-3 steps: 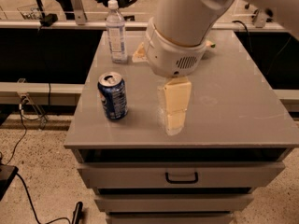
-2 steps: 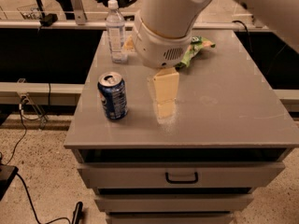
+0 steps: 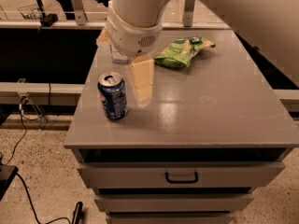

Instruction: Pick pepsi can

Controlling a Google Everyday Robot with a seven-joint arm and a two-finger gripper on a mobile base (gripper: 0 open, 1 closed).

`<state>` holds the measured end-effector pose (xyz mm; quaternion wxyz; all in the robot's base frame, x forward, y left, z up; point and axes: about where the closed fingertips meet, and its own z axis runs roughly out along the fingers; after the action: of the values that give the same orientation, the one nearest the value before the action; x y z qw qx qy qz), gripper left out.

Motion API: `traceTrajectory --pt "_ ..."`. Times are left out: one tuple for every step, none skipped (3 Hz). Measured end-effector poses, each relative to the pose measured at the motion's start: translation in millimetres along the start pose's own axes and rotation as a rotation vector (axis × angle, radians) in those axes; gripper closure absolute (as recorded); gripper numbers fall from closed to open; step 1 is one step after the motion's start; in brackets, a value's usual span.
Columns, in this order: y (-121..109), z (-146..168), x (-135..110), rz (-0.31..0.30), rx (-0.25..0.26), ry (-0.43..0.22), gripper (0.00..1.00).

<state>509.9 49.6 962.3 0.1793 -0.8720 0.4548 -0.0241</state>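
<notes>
The pepsi can [image 3: 112, 96] is dark blue with white markings and a silver top. It stands upright near the front left corner of the grey cabinet top [image 3: 210, 111]. My gripper [image 3: 142, 84] hangs down from the big white arm [image 3: 135, 17], just right of the can and a little behind it, well above the surface. It holds nothing that I can see and is apart from the can.
A green snack bag [image 3: 182, 52] lies at the back middle of the top. A clear water bottle [image 3: 117, 56] stands at the back left, mostly hidden behind my arm. Drawers [image 3: 181, 175] are below the front edge. Floor and cables lie to the left.
My arm and gripper have moved left toward the can. The green bag has come into view, and the water bottle is now mostly covered by the arm.
</notes>
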Motion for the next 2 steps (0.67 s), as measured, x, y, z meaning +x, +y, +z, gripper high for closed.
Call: traceTrajectory --pt "-16 19 -15 -0.076 -0.03 -0.026 0.0" --pt "-22 39 -20 -0.111 -0.075 -0.043 0.0"
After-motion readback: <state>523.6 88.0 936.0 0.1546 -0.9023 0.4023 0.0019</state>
